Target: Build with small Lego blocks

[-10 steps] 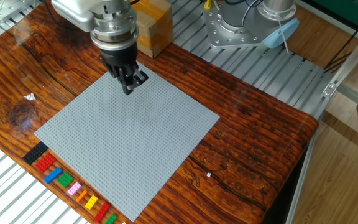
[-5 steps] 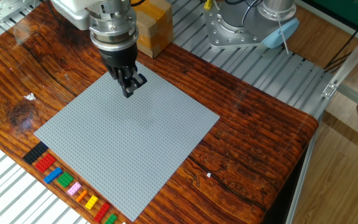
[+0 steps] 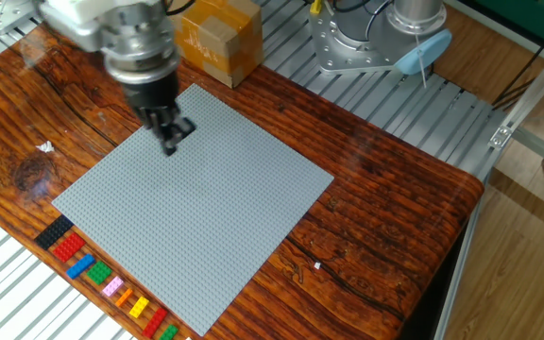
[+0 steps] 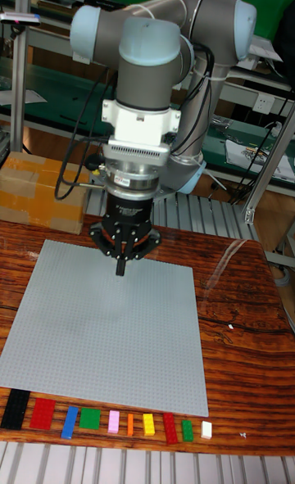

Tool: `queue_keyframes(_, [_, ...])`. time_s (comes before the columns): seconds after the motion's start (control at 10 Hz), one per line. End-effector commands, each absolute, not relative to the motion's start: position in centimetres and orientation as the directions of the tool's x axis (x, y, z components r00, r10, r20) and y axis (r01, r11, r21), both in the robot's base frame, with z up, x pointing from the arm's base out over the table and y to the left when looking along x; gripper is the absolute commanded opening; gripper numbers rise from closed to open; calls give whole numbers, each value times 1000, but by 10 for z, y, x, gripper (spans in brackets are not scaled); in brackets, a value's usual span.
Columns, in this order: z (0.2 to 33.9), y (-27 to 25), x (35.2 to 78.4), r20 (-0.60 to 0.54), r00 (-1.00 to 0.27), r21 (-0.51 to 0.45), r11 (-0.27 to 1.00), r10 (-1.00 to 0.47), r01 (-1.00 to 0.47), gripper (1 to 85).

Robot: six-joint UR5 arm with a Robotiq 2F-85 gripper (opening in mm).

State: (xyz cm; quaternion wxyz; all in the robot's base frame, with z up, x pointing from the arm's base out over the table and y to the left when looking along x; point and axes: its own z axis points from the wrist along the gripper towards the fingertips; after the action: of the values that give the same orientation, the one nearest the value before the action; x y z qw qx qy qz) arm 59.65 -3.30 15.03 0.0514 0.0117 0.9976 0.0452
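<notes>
The small Lego blocks (image 3: 102,279) lie in a row on the wood along the baseplate's front-left edge; in the tall fixed view the row (image 4: 106,422) runs black, red, blue, green, pink, orange, yellow, red, green, white. My gripper (image 3: 170,142) hangs over the far-left part of the grey baseplate (image 3: 215,208), far from the row. Its fingers meet in one black tip (image 4: 121,268), shut, with no block visible between them. No block stands on the baseplate (image 4: 106,336).
A brown cardboard box (image 3: 217,38) sits just beyond the baseplate's far corner, also seen at the left in the tall view (image 4: 41,191). The arm's metal base (image 3: 357,38) stands at the back. The wooden table's edge (image 3: 461,236) drops off at the right.
The gripper has moved left over the baseplate, away from the box, most of it in the last half second. It stays shut. The blocks have not moved.
</notes>
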Motion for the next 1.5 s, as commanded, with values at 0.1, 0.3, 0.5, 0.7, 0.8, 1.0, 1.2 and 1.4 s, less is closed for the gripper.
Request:
queue_keyframes(0.1, [142, -38, 623, -121, -992, 77, 997, 38, 29, 10])
queue_keyframes(0.3, [143, -26, 624, -119, -990, 129, 990, 74, 59, 10])
queue_keyframes(0.5, [144, -26, 630, -129, -978, 139, 980, 163, 145, 10])
queue_keyframes(0.7, [143, -37, 628, -121, -965, 107, 969, 235, 222, 10])
queue_keyframes(0.8, [143, -35, 631, -134, -966, 116, 971, 222, 207, 10])
queue_keyframes(1.0, [146, -18, 636, -154, -979, 170, 980, 131, 105, 10])
queue_keyframes(1.2, [145, -24, 636, -143, -988, 171, 985, 52, 27, 10])
queue_keyframes(1.4, [141, -44, 653, -154, -988, 182, 983, -4, -32, 10])
